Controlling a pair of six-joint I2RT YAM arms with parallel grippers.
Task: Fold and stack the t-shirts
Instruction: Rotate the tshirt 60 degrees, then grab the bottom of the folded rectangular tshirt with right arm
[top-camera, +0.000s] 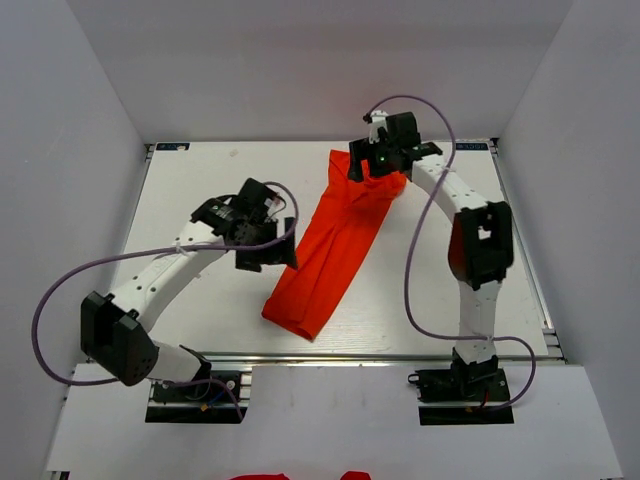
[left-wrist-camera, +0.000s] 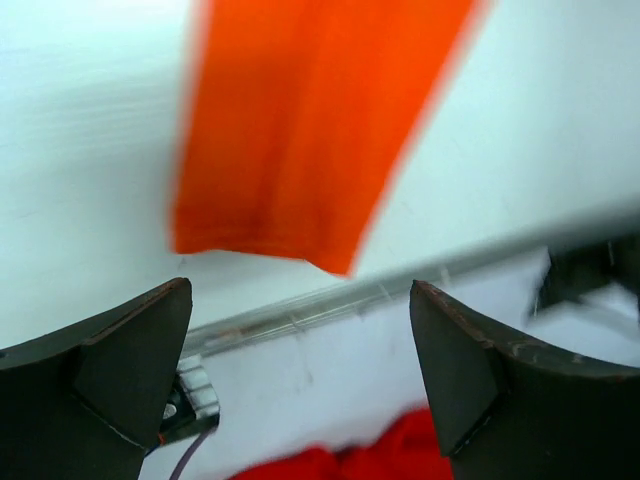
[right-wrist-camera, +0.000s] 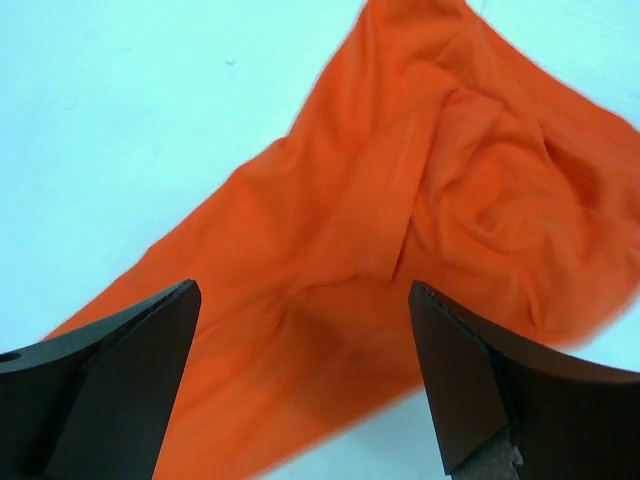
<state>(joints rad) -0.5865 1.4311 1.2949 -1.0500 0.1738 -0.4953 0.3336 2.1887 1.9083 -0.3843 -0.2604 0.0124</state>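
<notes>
So the left gripper (left-wrist-camera: 300, 288) is spread wide open with nothing in it, and the t-shirt (top-camera: 335, 245) has its near end just past the tips at 12 o'clock, not touching. The right gripper (right-wrist-camera: 302, 288) is open too, right over the bunched far end. There's one shirt on the table (top-camera: 200, 180), a long strip running 1 to 7 o'clock. Two red scraps (top-camera: 258, 477) peek in at 6 o'clock, off the table.

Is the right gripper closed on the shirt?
No: the right gripper is open, its fingers wide apart over the shirt.
</notes>
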